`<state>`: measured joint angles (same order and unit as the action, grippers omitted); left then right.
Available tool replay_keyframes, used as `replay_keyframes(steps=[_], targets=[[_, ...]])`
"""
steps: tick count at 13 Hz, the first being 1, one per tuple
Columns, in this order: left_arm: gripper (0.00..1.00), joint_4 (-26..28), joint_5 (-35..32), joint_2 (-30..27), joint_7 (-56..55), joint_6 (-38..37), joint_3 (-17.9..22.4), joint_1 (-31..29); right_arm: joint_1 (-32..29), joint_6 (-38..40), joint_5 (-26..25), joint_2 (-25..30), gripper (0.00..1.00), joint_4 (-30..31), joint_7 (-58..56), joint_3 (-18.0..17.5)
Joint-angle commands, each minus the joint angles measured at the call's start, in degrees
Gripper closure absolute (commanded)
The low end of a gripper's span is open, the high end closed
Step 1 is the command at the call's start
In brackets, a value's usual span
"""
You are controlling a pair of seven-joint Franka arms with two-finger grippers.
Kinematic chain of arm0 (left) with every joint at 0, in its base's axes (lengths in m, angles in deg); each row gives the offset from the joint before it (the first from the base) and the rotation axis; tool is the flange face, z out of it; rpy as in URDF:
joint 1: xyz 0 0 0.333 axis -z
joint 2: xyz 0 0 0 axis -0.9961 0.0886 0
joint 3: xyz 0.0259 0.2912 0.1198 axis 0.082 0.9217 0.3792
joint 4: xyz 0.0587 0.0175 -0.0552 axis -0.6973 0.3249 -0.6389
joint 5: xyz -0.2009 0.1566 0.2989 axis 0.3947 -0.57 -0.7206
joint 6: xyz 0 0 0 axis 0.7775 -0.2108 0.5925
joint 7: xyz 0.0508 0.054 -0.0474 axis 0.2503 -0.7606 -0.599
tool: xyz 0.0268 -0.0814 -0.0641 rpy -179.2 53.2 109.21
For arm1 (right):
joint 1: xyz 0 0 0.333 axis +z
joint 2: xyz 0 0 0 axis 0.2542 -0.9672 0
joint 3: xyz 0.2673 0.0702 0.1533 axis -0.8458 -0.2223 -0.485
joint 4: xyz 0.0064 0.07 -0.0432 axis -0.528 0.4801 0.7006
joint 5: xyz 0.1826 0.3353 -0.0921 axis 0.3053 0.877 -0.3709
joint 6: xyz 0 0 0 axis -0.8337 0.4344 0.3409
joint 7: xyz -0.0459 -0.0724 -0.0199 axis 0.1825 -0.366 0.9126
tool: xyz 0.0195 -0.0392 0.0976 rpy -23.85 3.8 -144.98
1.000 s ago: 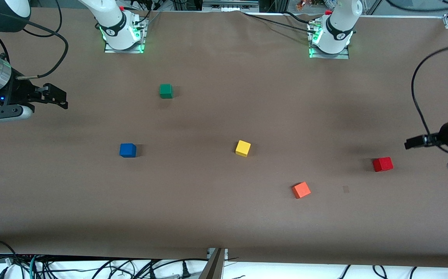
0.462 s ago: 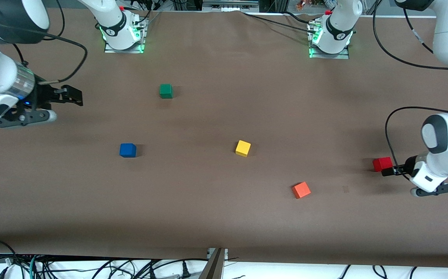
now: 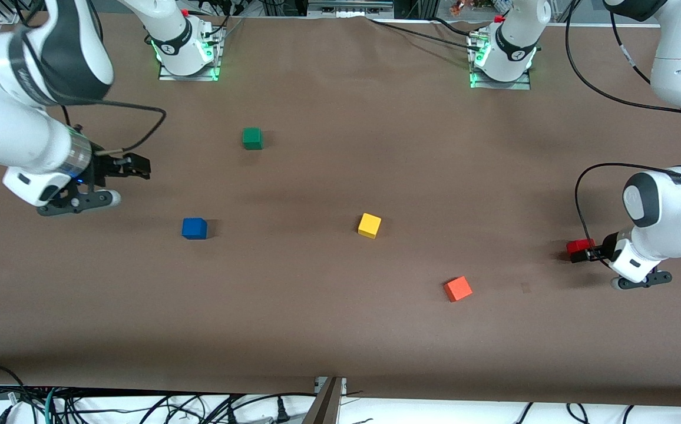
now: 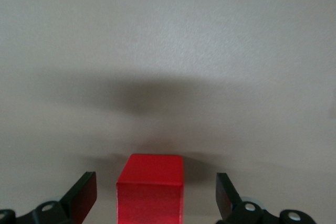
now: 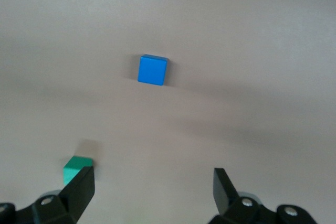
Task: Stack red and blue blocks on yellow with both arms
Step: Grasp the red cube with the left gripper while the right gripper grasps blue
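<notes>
Straddling the small matte red cube [image 4: 150,187] with spread fingers, the left gripper [image 4: 152,200] should pinch its flat, rigid, light sides; the right gripper [image 5: 152,195] hovers open over the brown table [image 3: 340,330].

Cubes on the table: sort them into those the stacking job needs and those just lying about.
Needed:
red cube, between the open left gripper's fingers
blue cube, on the table; the open right gripper is not over it
yellow cube, the base

Lying about:
green cube
orange-red cube

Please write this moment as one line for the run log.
left hand: open around red block | right hand: open, above table | blue block, yellow: untouched
</notes>
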<state>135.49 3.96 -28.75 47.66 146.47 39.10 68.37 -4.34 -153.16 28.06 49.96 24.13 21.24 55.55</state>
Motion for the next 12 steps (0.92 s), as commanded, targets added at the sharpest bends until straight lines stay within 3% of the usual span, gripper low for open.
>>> replay_keyframes(steps=[1,3,4,8,12], targets=[[0.0,3.89,-1.24,-2.13,1.02,1.23,-0.53,-0.77,0.16,-12.93,0.78,1.18,0.0,11.46,1.03,-0.03],[0.83,4.95,-1.24,-2.49,2.07,0.88,-0.53,-0.77,0.24,-22.97,1.57,-1.7,0.0,14.66,1.11,-0.12],[1.0,4.78,-1.24,-2.57,2.07,0.7,-0.61,-0.77,0.51,-26.05,3.75,-4.5,0.0,14.5,1.03,-0.21],[1.0,3.46,-1.07,-6.25,1.02,-1.83,-2.28,2.38,2.87,-41.34,5.7,-13.66,0.01,14.49,0.94,-1.09],[1.0,-8.91,-0.28,-7.23,-10.8,-17.38,-3.78,14.13,3.32,-51.47,5.26,-19.64,0.01,14.23,-0.81,-1.09]])
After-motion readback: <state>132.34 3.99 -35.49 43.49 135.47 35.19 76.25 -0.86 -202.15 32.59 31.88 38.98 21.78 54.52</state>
